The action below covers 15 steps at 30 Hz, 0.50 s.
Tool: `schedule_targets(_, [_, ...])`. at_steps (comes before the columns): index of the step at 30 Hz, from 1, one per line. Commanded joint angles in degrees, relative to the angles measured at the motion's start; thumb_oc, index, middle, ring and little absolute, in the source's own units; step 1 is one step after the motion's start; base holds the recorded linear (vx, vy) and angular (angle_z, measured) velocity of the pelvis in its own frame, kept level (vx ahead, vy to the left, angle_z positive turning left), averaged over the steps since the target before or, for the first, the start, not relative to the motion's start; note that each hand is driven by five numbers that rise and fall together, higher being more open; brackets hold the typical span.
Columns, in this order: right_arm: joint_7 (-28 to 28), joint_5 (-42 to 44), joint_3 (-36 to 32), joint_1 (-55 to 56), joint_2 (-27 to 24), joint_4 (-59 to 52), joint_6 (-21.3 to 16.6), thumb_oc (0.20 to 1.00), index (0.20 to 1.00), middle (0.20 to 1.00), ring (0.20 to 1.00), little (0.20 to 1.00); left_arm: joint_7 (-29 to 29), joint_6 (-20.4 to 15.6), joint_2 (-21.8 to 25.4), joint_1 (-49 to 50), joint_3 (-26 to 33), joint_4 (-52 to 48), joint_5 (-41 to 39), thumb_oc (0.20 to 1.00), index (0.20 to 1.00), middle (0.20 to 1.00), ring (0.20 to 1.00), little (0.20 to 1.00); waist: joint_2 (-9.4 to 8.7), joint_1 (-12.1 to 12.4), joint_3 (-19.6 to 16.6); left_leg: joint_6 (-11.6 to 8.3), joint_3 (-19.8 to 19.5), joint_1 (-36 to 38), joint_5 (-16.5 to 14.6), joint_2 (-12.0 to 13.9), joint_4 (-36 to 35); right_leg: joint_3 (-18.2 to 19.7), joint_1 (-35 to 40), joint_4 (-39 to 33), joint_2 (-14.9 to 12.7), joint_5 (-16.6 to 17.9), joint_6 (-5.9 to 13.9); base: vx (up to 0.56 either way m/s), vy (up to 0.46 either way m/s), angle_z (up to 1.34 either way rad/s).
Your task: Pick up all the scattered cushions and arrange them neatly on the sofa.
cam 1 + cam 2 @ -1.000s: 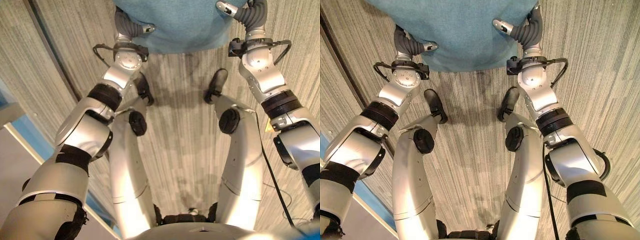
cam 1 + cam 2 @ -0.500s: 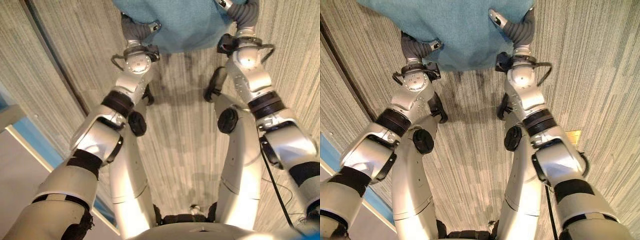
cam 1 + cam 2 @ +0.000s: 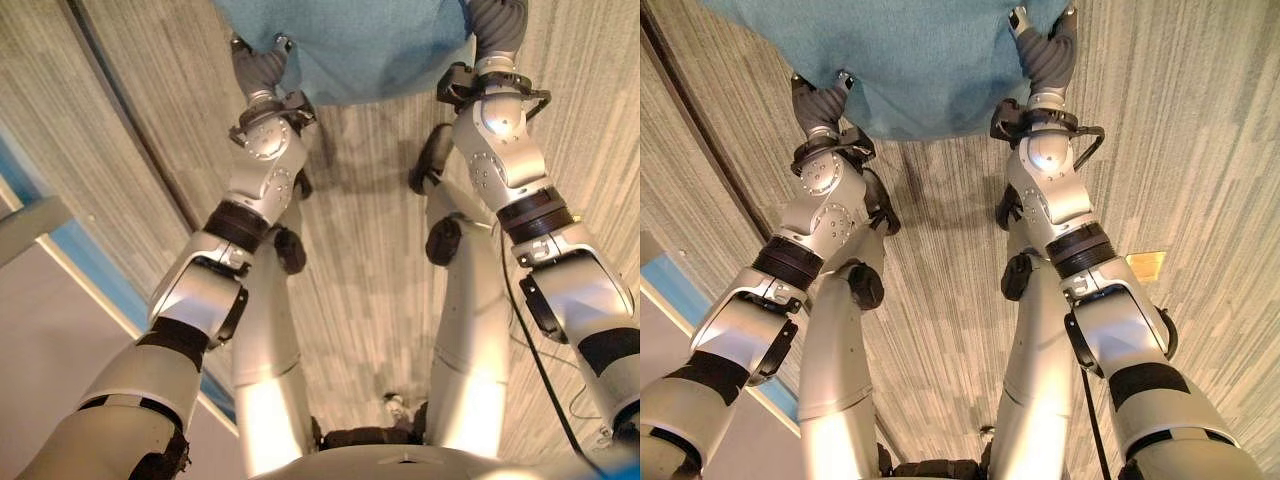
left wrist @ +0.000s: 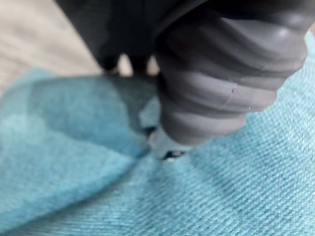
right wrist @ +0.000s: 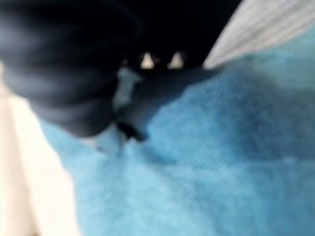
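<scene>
A teal fabric cushion (image 3: pixel 360 45) hangs above the carpet at the top of the eye views, held between both hands. My left hand (image 3: pixel 258 68) grips its left edge. In the left wrist view a silver fingertip (image 4: pixel 165 142) digs into the cloth (image 4: pixel 246 196) and makes a fold. My right hand (image 3: pixel 1045 55) grips the right edge, and the right wrist view shows its dark cover (image 5: pixel 59 73) pressed against the cushion (image 5: pixel 221 162). The fingers under the cushion are hidden.
Grey striped carpet (image 3: pixel 370 260) lies below. A dark strip (image 3: pixel 130 130) runs diagonally across the floor on the left, with a blue and pale edge (image 3: pixel 90 270) beyond it. A small yellowish tag (image 3: pixel 1145 265) lies on the carpet at the right.
Both arms have swung slightly inward and risen a little, hands standing more upright at the cushion's edges. The cushion stays between them. The view has shifted slightly.
</scene>
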Motion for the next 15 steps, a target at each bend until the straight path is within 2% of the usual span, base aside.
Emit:
schedule_targets(1, [6.46, -5.6, 1.77, 3.17, 3.91, -9.76, -6.26, 0.2, 0.2, 0.2, 0.2, 0.2, -9.27, -4.19, -5.02, 0.88, -2.13, -10.02, 7.89, 0.2, 0.2, 0.2, 0.2, 0.2, 2.84, 0.17, -7.78, -4.27, -5.21, 3.87, -4.6, -0.3, 0.92, 2.25, 2.67, 1.33, 3.8, -1.96, 7.04, -0.04, 0.023, 0.06])
schedule_targets(4, [6.95, -7.4, 0.83, 7.53, 3.69, -11.99, -6.08, 0.2, 0.2, 0.2, 0.2, 0.2, -10.67, -4.24, -6.06, 4.54, -1.67, -11.1, 7.67, 0.2, 0.2, 0.2, 0.2, 0.2, 2.63, 0.0, -8.48, -4.76, -5.33, 8.42, -4.16, -0.45, -1.34, 1.81, 7.63, -1.4, 3.74, -1.33, 6.91, 0.01, -0.007, 0.06])
schedule_targets(5, [7.72, -7.52, -0.31, 12.59, 4.39, -13.77, -6.21, 0.2, 0.2, 0.2, 0.2, 0.2, -11.76, -4.17, -6.57, 8.22, -1.62, -12.13, 8.65, 0.2, 0.2, 0.2, 0.2, 0.2, 2.51, -0.23, -8.99, -5.32, -5.15, 13.6, -3.74, -0.51, -4.34, 1.23, 13.17, -4.94, 3.55, -0.44, 7.03, 0.0, 0.002, 0.07])
schedule_targets(6, [7.72, -7.54, -0.32, 12.64, 4.39, -13.82, -6.19, 0.2, 0.2, 0.2, 0.2, 0.2, -11.75, -4.16, -6.58, 8.27, -1.64, -12.16, 8.66, 0.2, 0.2, 0.2, 0.2, 0.2, 2.49, -0.22, -8.9, -5.32, -5.14, 13.78, -3.7, -0.51, -4.45, 1.22, 13.35, -5.03, 3.56, -0.41, 7.03, 0.0, -0.009, 0.08])
schedule_targets(9, [9.54, -8.81, -0.28, 19.72, 4.33, -16.28, -5.57, 0.2, 0.2, 0.2, 0.2, 0.2, -13.92, -3.75, -7.04, 13.67, -2.24, -12.93, 9.12, 0.2, 0.2, 0.2, 0.2, 0.2, 1.73, -0.62, -10.57, -5.75, -4.94, 21.37, -3.6, -0.23, -7.62, 0.32, 21.53, -10.04, 2.98, 0.83, 7.17, 0.0, -0.001, -0.01])
schedule_targets(11, [10.86, -10.35, 0.1, 26.43, 4.52, -17.57, -4.84, 0.2, 0.2, 0.2, 0.2, 0.2, -16.01, -3.57, -7.8, 19.25, -2.92, -13.6, 8.66, 0.2, 0.2, 0.2, 0.2, 0.2, 0.82, -0.92, -10.98, -5.58, -4.12, 30.87, -3.84, -0.66, -11.01, -0.68, 30.54, -14.74, 3.01, 1.72, 7.25, 0.05, 0.041, -0.08])
schedule_targets(13, [11.98, -11.52, 0.32, 30.52, 4.29, -18.05, -4.25, 0.2, 0.2, 0.2, 0.2, 0.2, -17.48, -3.38, -8.32, 22.49, -3.66, -13.7, 9.08, 0.2, 0.2, 0.2, 0.2, 0.2, 0.11, -1.31, -11.57, -5.36, -2.85, 36.79, -4.54, -0.67, -11.67, -1.2, 36.89, -17.67, 2.99, 2.48, 7.41, 0.08, 0.047, -0.15])
schedule_targets(15, [11.98, -11.54, 0.31, 30.65, 4.29, -18.13, -4.23, 0.2, 0.2, 0.2, 0.2, 0.2, -17.48, -3.37, -8.33, 22.6, -3.7, -13.75, 9.1, 0.2, 0.2, 0.2, 0.2, 0.2, 0.07, -1.25, -11.3, -5.37, -2.8, 37.27, -4.52, -0.64, -11.83, -1.2, 37.37, -17.86, 3.05, 2.53, 7.43, 0.03, 0.04, -0.09])
